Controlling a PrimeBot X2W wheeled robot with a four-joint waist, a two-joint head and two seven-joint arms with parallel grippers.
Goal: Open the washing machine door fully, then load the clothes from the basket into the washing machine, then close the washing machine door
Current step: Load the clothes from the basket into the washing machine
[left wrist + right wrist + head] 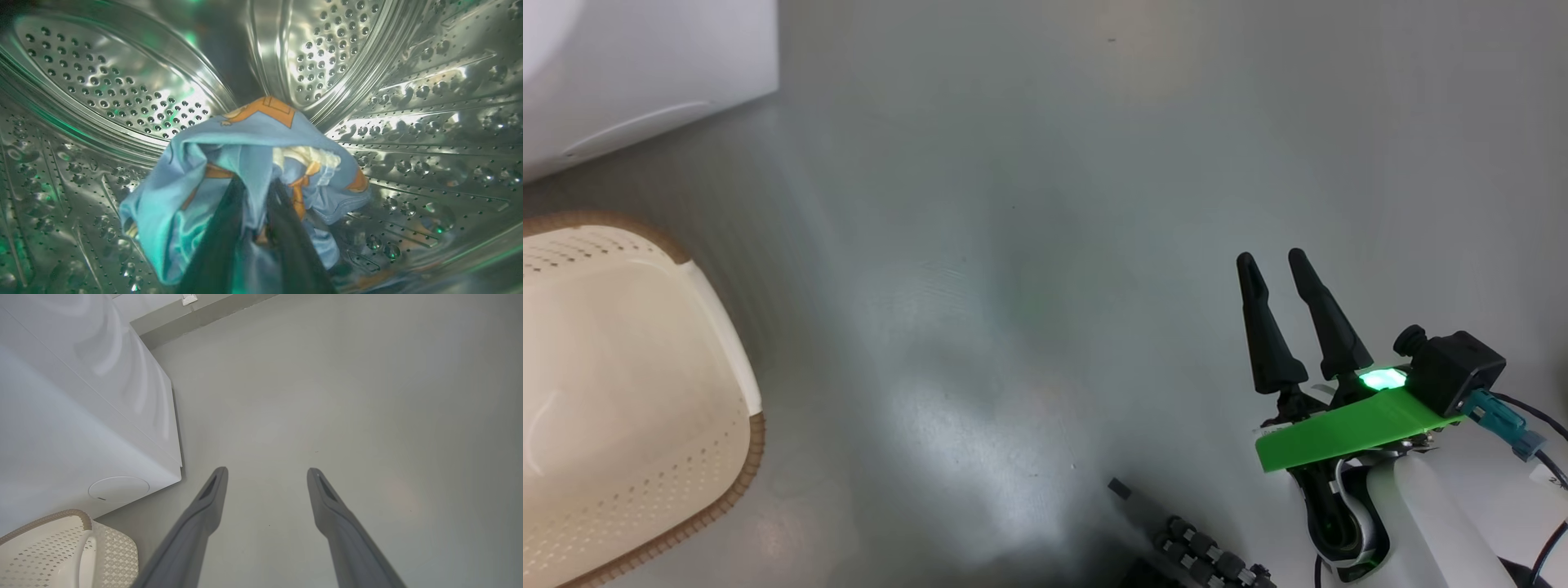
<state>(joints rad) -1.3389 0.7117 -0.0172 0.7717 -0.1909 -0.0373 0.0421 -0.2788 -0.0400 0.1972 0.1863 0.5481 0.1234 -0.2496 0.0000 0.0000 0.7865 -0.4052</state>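
Our left wrist view shows the clothes (229, 163) inside the steel drum (102, 81), bunched round our left gripper (258, 185). We cannot tell if it pinches them. The head view shows our right gripper (1271, 258) spread open above the floor (1045, 204), well apart from the basket (755, 445).

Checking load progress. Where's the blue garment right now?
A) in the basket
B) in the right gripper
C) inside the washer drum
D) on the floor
C: the left wrist view shows the clothes bunched against the perforated steel drum, while the right gripper is open over the floor.
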